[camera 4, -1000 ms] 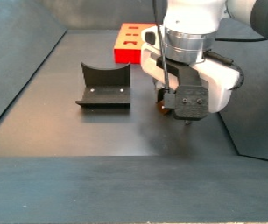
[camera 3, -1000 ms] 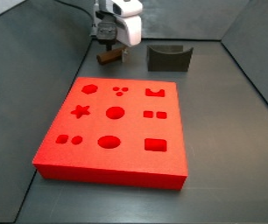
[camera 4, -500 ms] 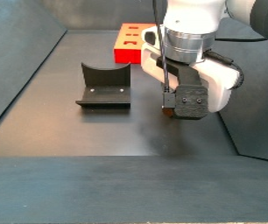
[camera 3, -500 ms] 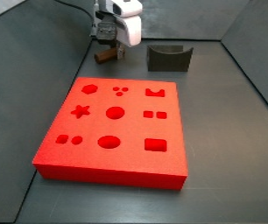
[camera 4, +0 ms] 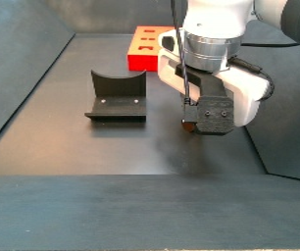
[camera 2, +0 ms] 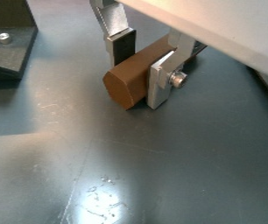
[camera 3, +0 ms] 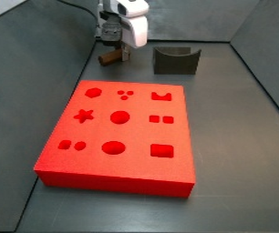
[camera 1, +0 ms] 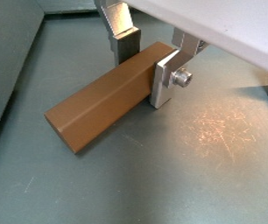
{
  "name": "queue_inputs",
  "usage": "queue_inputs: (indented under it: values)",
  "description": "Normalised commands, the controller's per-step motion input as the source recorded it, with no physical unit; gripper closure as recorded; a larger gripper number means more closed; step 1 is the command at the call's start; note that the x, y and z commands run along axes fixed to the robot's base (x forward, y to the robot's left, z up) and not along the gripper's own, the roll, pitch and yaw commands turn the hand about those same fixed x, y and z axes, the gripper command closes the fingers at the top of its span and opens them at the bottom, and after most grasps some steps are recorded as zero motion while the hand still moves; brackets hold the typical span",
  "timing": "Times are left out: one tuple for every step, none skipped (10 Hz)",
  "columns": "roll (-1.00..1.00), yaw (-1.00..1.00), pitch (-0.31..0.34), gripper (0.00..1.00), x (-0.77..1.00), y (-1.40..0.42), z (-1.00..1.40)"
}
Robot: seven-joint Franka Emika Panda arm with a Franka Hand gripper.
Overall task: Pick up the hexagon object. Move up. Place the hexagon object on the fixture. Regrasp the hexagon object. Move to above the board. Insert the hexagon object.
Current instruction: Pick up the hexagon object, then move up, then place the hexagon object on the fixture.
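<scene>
The board (camera 3: 118,136) is the largest item: a flat bright red slab lying on the dark grey floor (camera 3: 233,173), its top face cut with circles, a star, squares and small dots. In a side view only its left part shows (camera 4: 145,45), behind the arm.

The arm (camera 4: 219,39) is white with a dark lower body. In a side view it stands at the far end of the floor, beyond the board's short edge (camera 3: 126,23).

The fixture (camera 3: 175,60) is a dark block with a curved notch in its top. It sits near the board's far corner, apart from the board. In a side view it (camera 4: 115,96) rests well to the side of the gripper, with bare floor between them. A corner of it also shows in a wrist view (camera 2: 5,44).

The gripper (camera 1: 148,63) is low over the floor, beside the fixture and off the board. Its jaws are clenched on the hexagon object (camera 1: 110,103) (a brown, flat-faced bar). One silver finger (camera 1: 168,77) presses one long side; the dark-padded finger (camera 1: 124,45) presses the opposite side.

The hexagon object lies roughly level. In a wrist view one end (camera 2: 126,83) protrudes past the fingers. Whether its underside touches the floor cannot be determined. In both side views it appears as a small brown piece under the gripper (camera 3: 110,59) (camera 4: 188,122).
</scene>
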Motion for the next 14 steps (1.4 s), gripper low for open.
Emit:
queue_inputs:
  values:
    - [0.0,0.0,0.0,1.0,0.0,0.0,0.0]
    - [0.0,0.0,0.0,1.0,0.0,0.0,0.0]
    - [0.0,0.0,0.0,1.0,0.0,0.0,0.0]
    - [0.0,0.0,0.0,1.0,0.0,0.0,0.83]
    - [0.01,-0.05,0.004,1.0,-0.02,0.05,0.81]
    - [0.01,-0.05,0.011,1.0,-0.03,0.04,0.73]
    - [0.01,-0.05,0.014,1.0,-0.03,0.03,0.61]
    - [0.0,-0.04,0.028,1.0,-0.03,0.02,0.42]
    - [0.0,-0.04,0.036,1.0,-0.02,0.02,0.27]
    - [0.0,0.0,0.0,1.0,0.0,0.0,1.0]
    - [0.0,0.01,-0.004,1.0,0.01,0.0,1.0]
    - [0.0,0.0,0.022,1.0,0.0,0.0,1.0]
    - [0.0,0.0,0.031,1.0,-0.01,0.0,1.0]
    - [0.0,0.0,0.034,1.0,-0.01,0.0,1.0]
